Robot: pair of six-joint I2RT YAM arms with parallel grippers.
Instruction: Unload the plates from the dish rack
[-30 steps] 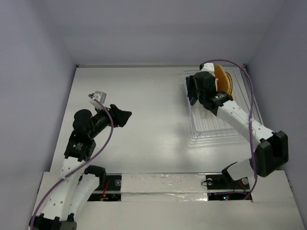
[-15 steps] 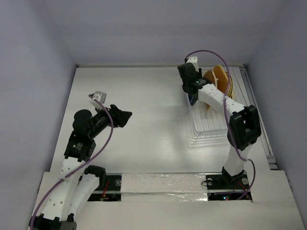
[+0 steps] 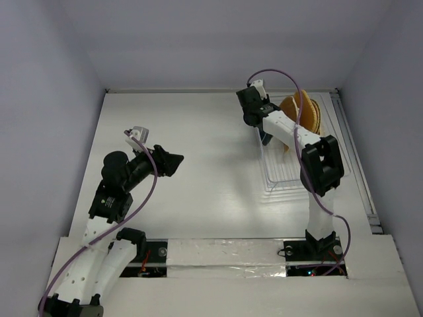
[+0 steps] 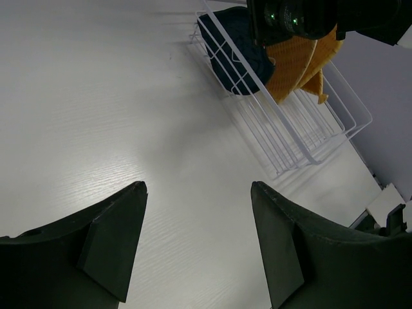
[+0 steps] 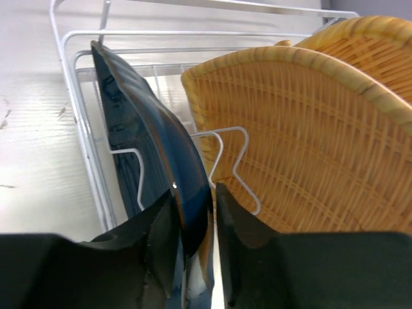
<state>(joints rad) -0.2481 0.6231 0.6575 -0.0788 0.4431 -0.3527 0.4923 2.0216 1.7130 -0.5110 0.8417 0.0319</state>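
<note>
Right gripper (image 5: pixel 193 215) is pinched on the top rim of the dark blue plate (image 5: pixel 141 129), one finger on each face. The plate stands on edge in the dish rack (image 3: pixel 291 175), in the end slot on the side facing the left arm, not yet lifted. Orange woven plates (image 5: pixel 302 129) stand in the rack too, just beside the blue one, leaning toward it. Left gripper (image 4: pixel 196 238) is spread open and empty, well apart from the rack over the bare table (image 3: pixel 211 132).

Risks:
- The grip is only a thin rim pinch, so the plate may swing or slip out once its weight comes off the slot.
- A wire divider (image 5: pixel 219 131) crosses the plate's face. A tilted pull could snag it there and drag or tip the light rack.
- The nearest woven plate is close, so a sideways exit could knock it over inside the rack.

A straight upward lift looks safest.
</note>
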